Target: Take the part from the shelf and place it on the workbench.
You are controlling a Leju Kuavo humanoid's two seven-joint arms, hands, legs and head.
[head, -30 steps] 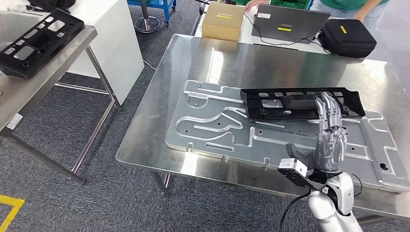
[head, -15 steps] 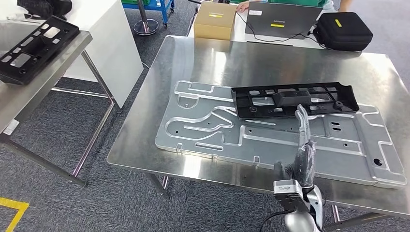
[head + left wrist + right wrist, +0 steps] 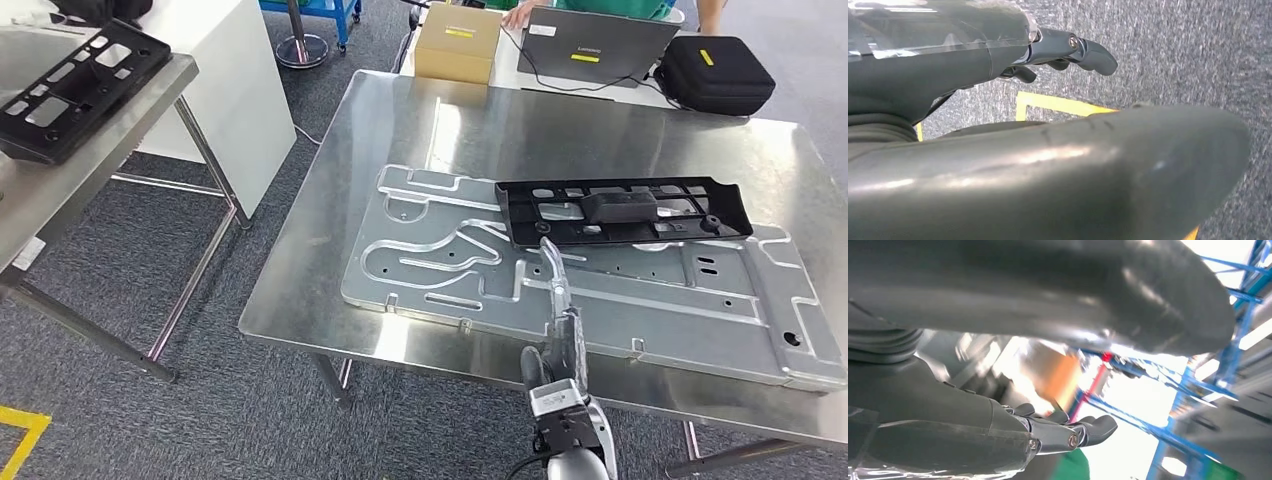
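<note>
The workbench (image 3: 400,110) carried a large metal plate (image 3: 560,290). The black part (image 3: 625,210) lay flat across the plate's far edge. The right hand (image 3: 560,320) stood near it, fingers straight, holding nothing. The left hand (image 3: 1068,50) hung over carpet, fingers loose and empty.

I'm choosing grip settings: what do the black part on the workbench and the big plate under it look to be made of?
The black part looks like moulded plastic: matte black, hardly reflecting, with cut-out windows. The plate looks like stamped bare metal, perhaps aluminium: silvery, satin sheen, pressed channels and holes. The workbench top looks like brushed stainless steel, mirroring the lights.
</note>
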